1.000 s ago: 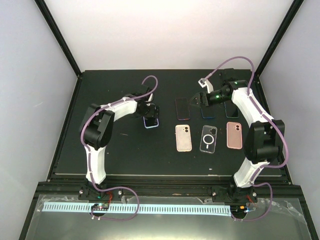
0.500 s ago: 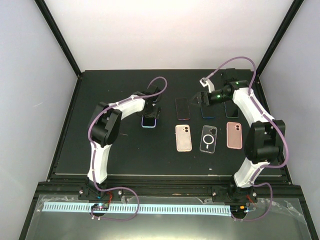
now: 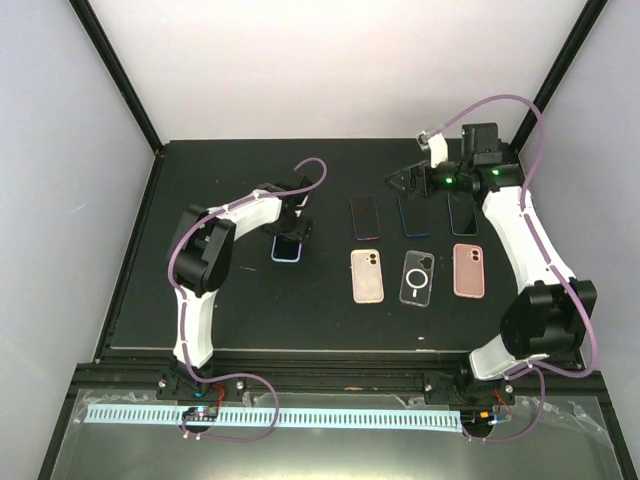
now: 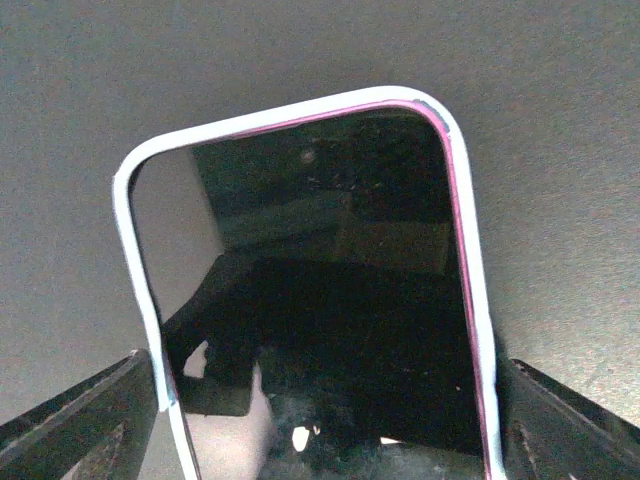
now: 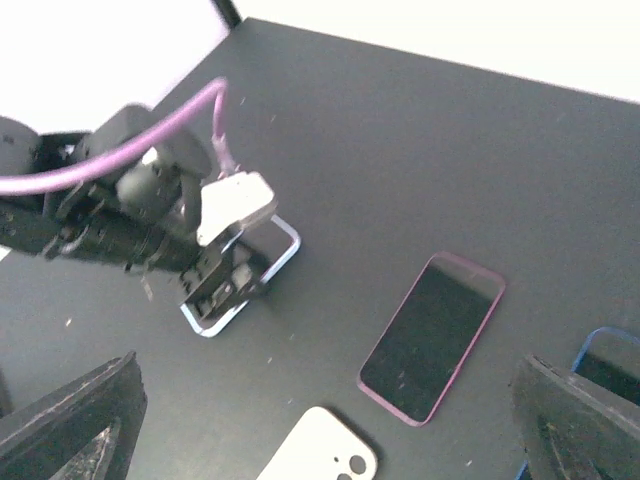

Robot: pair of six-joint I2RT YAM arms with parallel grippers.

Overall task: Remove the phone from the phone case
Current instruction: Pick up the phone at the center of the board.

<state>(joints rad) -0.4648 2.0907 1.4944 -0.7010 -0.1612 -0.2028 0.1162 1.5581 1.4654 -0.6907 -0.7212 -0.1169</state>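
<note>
Directly beneath the left gripper [image 3: 291,226], the phone [image 4: 330,300] lies flat in its pale phone case [image 4: 134,260], long axis running away; jaws clamp its sides; right gripper [image 3: 404,183] gapes empty, well apart

The left arm [image 3: 212,243] is folded at the elbow, with the left gripper [image 3: 290,228] held low and pointing down. Its fingers [image 4: 85,420] are spread; clamping force cannot be confirmed. The right arm [image 3: 520,235] extends far forward, right gripper [image 3: 404,183] raised, jaws wide apart.
</note>
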